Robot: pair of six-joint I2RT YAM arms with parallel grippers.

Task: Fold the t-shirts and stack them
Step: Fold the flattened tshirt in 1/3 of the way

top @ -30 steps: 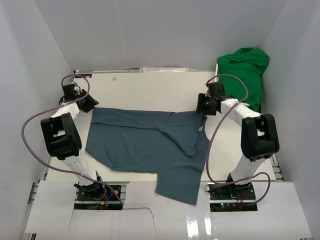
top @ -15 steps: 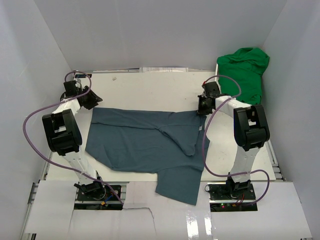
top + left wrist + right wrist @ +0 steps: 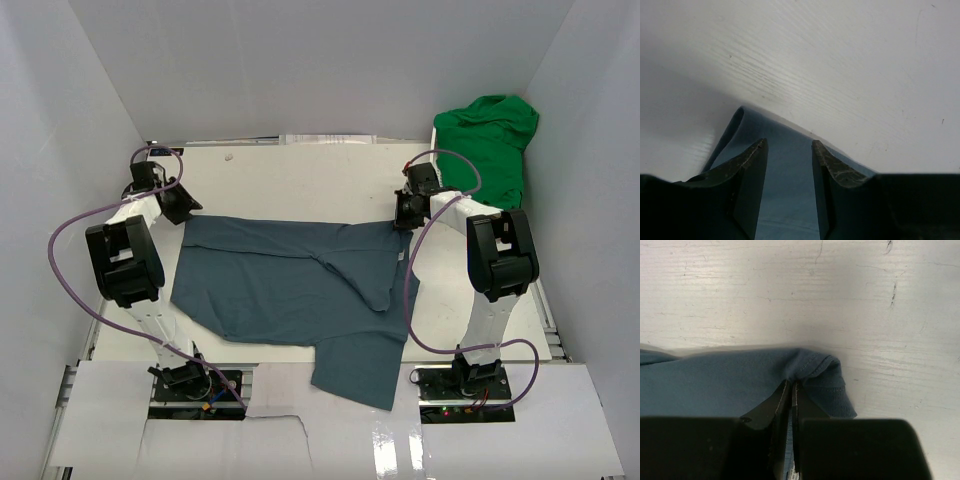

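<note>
Two far corners of the slate-blue t-shirt [image 3: 290, 285], spread on the table [image 3: 300, 180], lie at the grippers: the right gripper [image 3: 791, 385] pinches the hemmed corner tightly, while the left gripper [image 3: 789, 145] stands parted astride the cloth. The green t-shirt [image 3: 490, 140] lies heaped far right.

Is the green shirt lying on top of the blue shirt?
No, the green shirt lies bunched in the far right corner, well apart from the blue shirt spread out on the table.

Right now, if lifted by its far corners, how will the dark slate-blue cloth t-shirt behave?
Probably floppy: the dark slate-blue cloth t-shirt lies creased with a flap folded over, so it should sag. Likely light: the right gripper bunches its edge with a thin pinch.
</note>
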